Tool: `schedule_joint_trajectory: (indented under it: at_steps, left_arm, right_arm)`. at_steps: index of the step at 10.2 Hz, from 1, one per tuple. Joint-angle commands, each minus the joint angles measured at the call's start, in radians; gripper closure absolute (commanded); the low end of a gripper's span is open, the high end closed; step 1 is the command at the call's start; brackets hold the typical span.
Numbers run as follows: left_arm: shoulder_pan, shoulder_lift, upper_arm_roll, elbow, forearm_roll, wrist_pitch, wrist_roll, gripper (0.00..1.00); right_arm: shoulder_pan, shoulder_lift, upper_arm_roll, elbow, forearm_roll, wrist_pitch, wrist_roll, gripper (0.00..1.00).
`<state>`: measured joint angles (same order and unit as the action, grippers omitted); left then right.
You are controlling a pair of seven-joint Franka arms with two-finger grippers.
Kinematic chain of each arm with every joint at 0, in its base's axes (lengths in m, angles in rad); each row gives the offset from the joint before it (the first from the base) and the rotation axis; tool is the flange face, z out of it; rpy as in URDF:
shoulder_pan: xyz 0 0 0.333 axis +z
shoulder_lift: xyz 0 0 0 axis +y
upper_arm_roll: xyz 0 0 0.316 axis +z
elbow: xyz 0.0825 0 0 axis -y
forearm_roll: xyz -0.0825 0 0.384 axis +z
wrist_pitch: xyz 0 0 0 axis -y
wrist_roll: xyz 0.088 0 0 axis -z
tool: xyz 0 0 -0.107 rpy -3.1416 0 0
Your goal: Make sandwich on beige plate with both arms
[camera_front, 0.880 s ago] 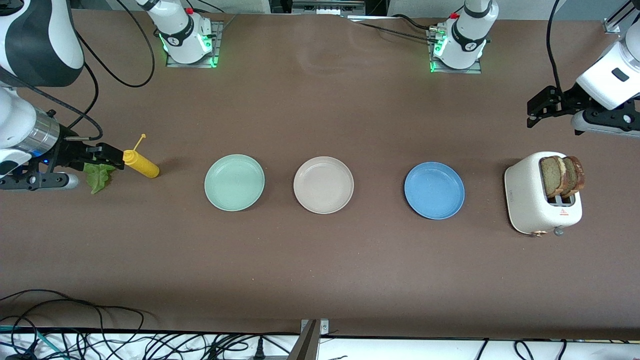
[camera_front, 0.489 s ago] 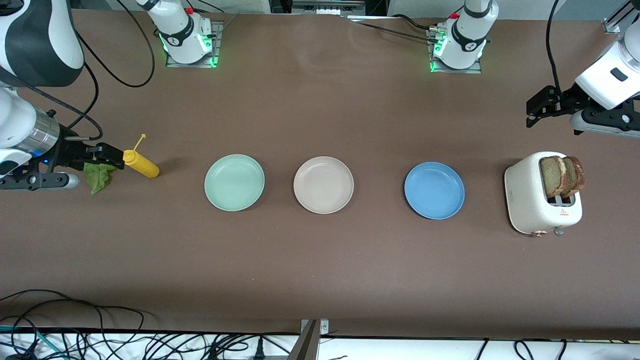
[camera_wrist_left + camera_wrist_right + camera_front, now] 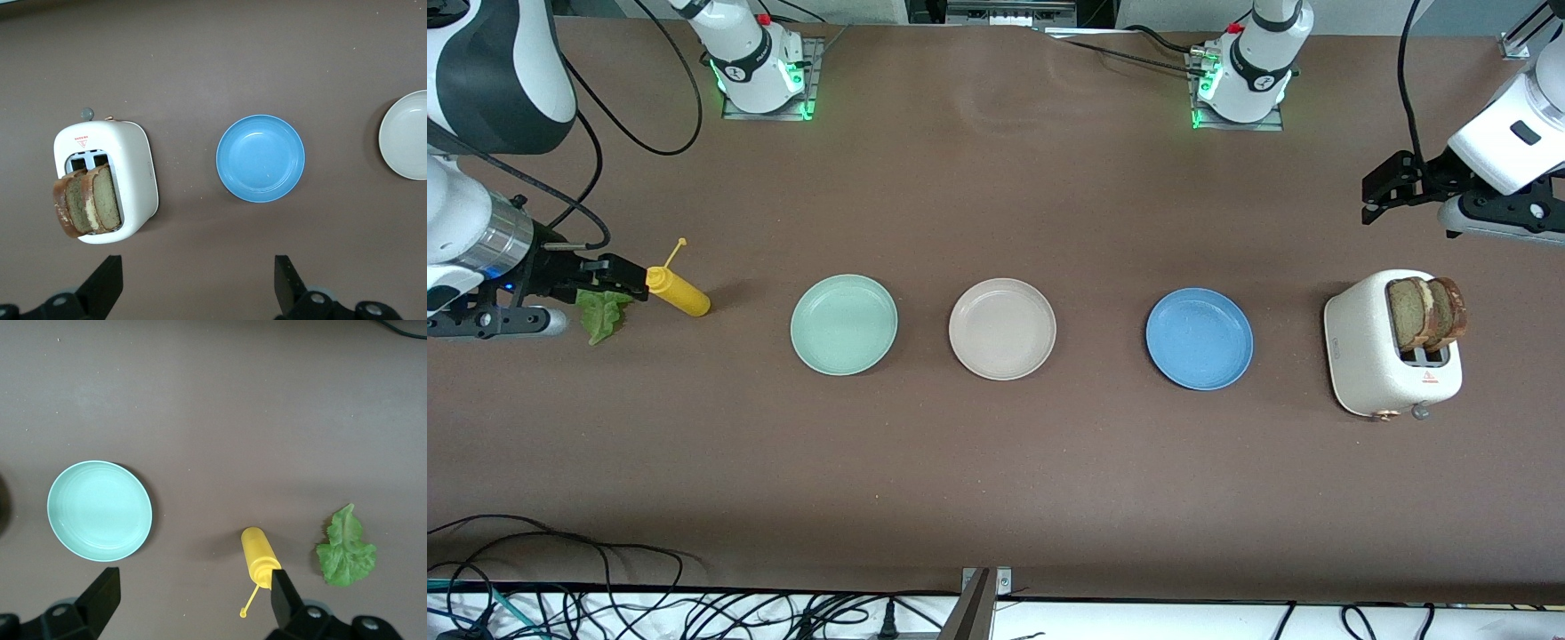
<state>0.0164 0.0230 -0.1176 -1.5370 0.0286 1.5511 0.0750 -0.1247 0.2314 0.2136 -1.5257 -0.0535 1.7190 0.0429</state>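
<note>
**Both grippers open in the air, sandwich parts not yet on the beige plate**

Front view: I see a brown table (image 3: pixel 996 462) with three round plates in a row. The beige plate (image 3: pixel 1002 329) sits in the middle, bare. The mint-green plate (image 3: pixel 844 324) lies beside it toward the right arm's end, the blue plate (image 3: pixel 1199 338) toward the left arm's end. Past the blue plate stands a white toaster (image 3: pixel 1378 356) with two brown bread slices (image 3: pixel 1424 313) sticking up out of its slots. At the right arm's end a yellow squeeze bottle (image 3: pixel 679 292) lies on its side, and a green lettuce leaf (image 3: pixel 603 315) lies just beside it, partly covered by my right gripper (image 3: pixel 609 274), which hangs above the leaf. My left gripper (image 3: pixel 1380 191) hangs over bare table near the toaster. Neither gripper holds anything.

Left wrist view: I look straight down on the toaster (image 3: pixel 127 180) with the bread slices (image 3: pixel 88 208) leaning out of it, the blue plate (image 3: pixel 260 158) well apart from it, and an edge of the beige plate (image 3: pixel 405 137) at the frame's border. The left gripper's fingers (image 3: pixel 107 283) stand wide apart with only table between them.

Right wrist view: below the camera lie the mint-green plate (image 3: pixel 99 510), the yellow squeeze bottle (image 3: pixel 259 555) with its thin nozzle pointing toward the gripper, and the lettuce leaf (image 3: pixel 345 549) flat on the table near the bottle. The right gripper's fingers (image 3: pixel 105 593) are spread wide and empty; one finger overlaps the bottle's tip in this view.
</note>
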Motion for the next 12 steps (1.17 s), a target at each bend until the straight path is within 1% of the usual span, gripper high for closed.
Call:
schedule_joint_trajectory:
  at_steps: [1, 4, 6, 12]
  left_arm:
    - [-0.006, -0.006, -0.001, 0.002, -0.004, -0.013, 0.020, 0.00]
    - [-0.009, -0.006, -0.001, -0.008, -0.004, -0.016, 0.022, 0.00]
    - [-0.007, -0.008, -0.020, -0.015, 0.005, -0.016, 0.025, 0.00]
    - [-0.009, -0.005, -0.022, -0.014, 0.005, -0.014, 0.022, 0.00]
  right_arm:
    - [0.000, -0.015, 0.004, -0.007, 0.015, -0.009, 0.006, 0.00]
    - [-0.001, -0.015, 0.004, -0.007, 0.017, -0.009, 0.003, 0.00]
    - [-0.001, -0.015, 0.004, -0.008, 0.017, -0.009, 0.008, 0.00]
    - [0.002, -0.017, 0.004, -0.008, 0.017, -0.013, 0.011, 0.00]
